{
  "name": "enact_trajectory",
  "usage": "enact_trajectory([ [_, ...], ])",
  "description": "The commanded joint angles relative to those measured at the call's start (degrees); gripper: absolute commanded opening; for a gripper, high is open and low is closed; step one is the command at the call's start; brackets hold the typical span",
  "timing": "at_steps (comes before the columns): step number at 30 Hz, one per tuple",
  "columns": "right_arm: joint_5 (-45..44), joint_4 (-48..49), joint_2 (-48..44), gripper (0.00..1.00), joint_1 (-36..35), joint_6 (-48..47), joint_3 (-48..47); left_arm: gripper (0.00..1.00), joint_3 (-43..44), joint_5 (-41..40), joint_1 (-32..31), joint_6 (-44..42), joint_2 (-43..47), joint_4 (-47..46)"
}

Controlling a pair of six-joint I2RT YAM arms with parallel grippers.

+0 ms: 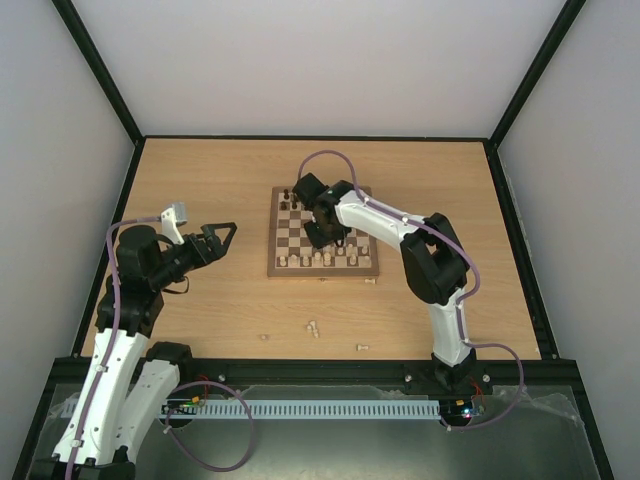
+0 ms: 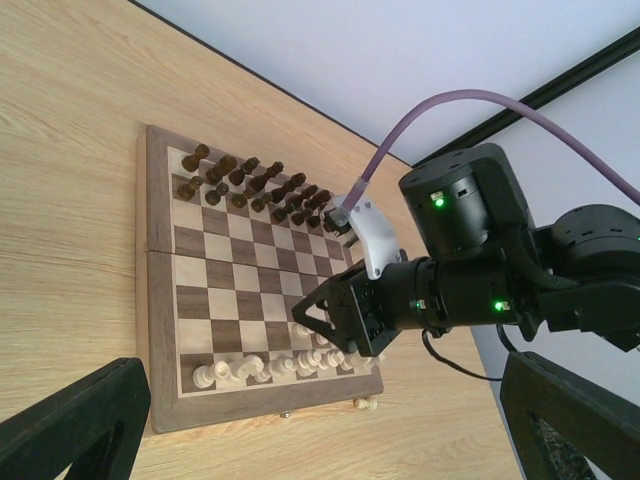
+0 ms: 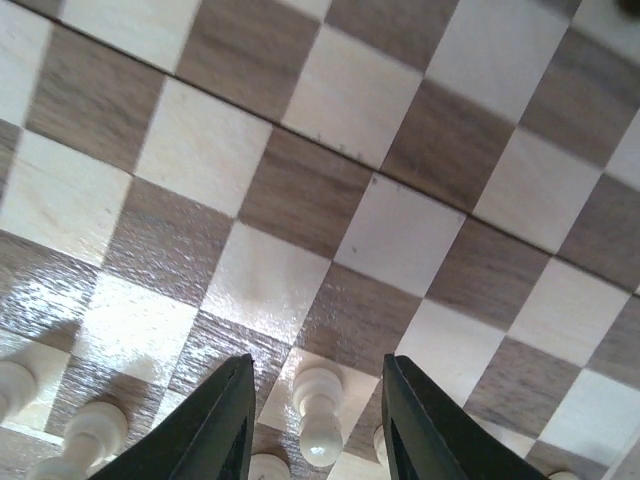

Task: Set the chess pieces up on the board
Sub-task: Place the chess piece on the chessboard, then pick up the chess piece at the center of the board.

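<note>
Right claw (image 3: pixel 317 368) parted astride a pale pawn (image 3: pixel 318 415) standing on the board's (image 3: pixel 300 190) near rows, not touching. Light, slick, tippy (wood, likely): pinch low on the stem. Left claw (image 1: pixel 226 240) spread wide.

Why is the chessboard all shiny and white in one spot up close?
Right wrist view: light glares off glossy squares of the board at lower left, and the pale pawn at the bottom looks soft. Left wrist view: the camera's own fingers are dark, blurry shapes. Top view: evenly lit, no glare.
</note>
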State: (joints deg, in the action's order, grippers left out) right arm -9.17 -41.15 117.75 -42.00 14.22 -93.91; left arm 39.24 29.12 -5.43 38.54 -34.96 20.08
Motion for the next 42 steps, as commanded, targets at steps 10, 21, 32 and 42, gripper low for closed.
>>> enact_trajectory([
  [10,-5.62,0.39,-14.77,0.47,0.1,3.78,0.89,0.99,0.05,0.93,0.33,-0.14,-0.06,-0.57],
  [21,2.56,4.93,-34.55,0.46,-17.43,12.97,29.05,0.99,-0.08,1.18,0.33,-0.54,0.07,-1.24],
  [32,0.32,8.43,-28.07,0.41,-30.89,21.79,34.18,0.99,-0.56,1.12,0.33,-0.91,1.17,-0.12],
  [42,-5.31,10.45,-39.62,0.46,-25.26,31.22,48.92,0.99,-0.98,2.81,0.33,-0.65,1.18,-1.19],
])
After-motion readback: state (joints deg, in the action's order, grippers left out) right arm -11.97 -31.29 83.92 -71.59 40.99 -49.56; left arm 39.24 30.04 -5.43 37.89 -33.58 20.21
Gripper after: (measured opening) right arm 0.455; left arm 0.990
